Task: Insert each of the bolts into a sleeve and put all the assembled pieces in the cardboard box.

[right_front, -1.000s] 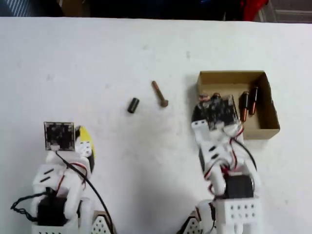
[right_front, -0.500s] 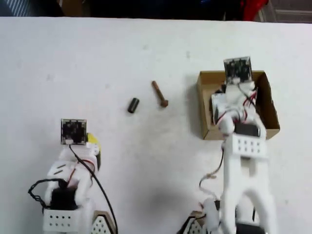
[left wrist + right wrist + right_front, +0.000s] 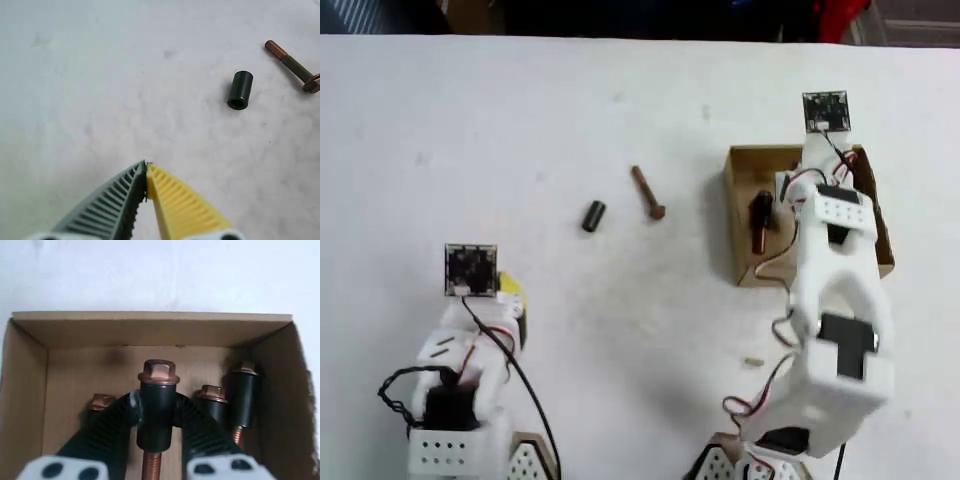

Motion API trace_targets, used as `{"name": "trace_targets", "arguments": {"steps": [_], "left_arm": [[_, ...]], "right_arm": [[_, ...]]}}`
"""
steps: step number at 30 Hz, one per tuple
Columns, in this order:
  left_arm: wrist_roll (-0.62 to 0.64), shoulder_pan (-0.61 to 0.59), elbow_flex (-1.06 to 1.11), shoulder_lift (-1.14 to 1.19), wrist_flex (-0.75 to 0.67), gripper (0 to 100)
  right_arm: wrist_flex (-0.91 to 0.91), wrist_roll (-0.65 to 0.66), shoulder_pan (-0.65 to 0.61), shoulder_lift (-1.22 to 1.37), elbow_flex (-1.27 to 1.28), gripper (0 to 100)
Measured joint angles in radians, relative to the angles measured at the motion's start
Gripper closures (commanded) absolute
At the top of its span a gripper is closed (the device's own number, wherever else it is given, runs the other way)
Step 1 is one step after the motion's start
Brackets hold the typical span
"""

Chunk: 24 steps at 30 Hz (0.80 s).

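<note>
I have my right gripper (image 3: 156,416) clamped on a sleeved bolt (image 3: 157,390), held over the cardboard box (image 3: 150,330) so it can drop beside the finished pieces (image 3: 245,390). My left gripper (image 3: 146,172) sits closed and empty, aimed toward the loose sleeve (image 3: 240,90) and loose bolt (image 3: 292,62), probably next.

Loose sleeve (image 3: 593,216), loose bolt (image 3: 647,193) apart on table (image 3: 520,120), reachable all sides; right arm (image 3: 835,270) overhangs cardboard box (image 3: 733,230).
</note>
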Motion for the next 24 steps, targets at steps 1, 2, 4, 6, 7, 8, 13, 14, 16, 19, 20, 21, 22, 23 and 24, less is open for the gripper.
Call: {"name": "trace_targets", "arguments": {"steps": [1, 2, 4, 6, 7, 8, 13, 14, 16, 19, 20, 21, 22, 23, 24], "left_arm": [[0.0, 0.0, 0.0, 0.0, 0.0, 98], [0.0, 0.0, 0.0, 0.0, 0.0, 98], [0.0, 0.0, 0.0, 0.0, 0.0, 98], [0.0, 0.0, 0.0, 0.0, 0.0, 98], [0.0, 0.0, 0.0, 0.0, 0.0, 98], [0.0, 0.0, 0.0, 0.0, 0.0, 98], [0.0, 0.0, 0.0, 0.0, 0.0, 98], [0.0, 0.0, 0.0, 0.0, 0.0, 98], [0.0, 0.0, 0.0, 0.0, 0.0, 98], [0.0, 0.0, 0.0, 0.0, 0.0, 98], [-0.003, 0.0, 0.0, 0.0, 0.0, 98], [-0.003, 0.0, 0.0, 0.0, 0.0, 98], [-0.003, 0.0, 0.0, 0.0, 0.0, 98], [-0.003, 0.0, 0.0, 0.0, 0.0, 98], [-0.003, 0.0, 0.0, 0.0, 0.0, 98]], "right_arm": [[0.011, 0.0, 0.0, 0.034, -0.031, 98.1], [0.029, 0.0, 0.0, 0.069, -0.066, 98.1], [0.077, 0.0, 0.0, 0.138, -0.146, 97.9], [0.124, 0.0, 0.0, 0.201, -0.224, 95.4], [0.146, 0.0, 0.0, 0.233, -0.262, 93.0], [0.166, 0.0, 0.0, 0.258, -0.299, 90.1], [0.249, 0.0, 0.0, 0.336, -0.43, 79.9], [0.253, 0.0, 0.0, 0.342, -0.44, 79.4], [0.253, 0.0, -0.002, 0.342, -0.45, 79.3], [0.253, 0.0, 0.0, 0.342, -0.457, 79.3], [0.253, 0.0, 0.0, 0.342, -0.457, 79.3], [0.253, 0.0, 0.0, 0.342, -0.457, 79.3], [0.253, 0.0, 0.0, 0.338, -0.457, 79.3], [0.253, 0.0, 0.0, 0.328, -0.457, 79.3], [0.258, 0.0, 0.0, 0.313, -0.457, 79.3]]}}
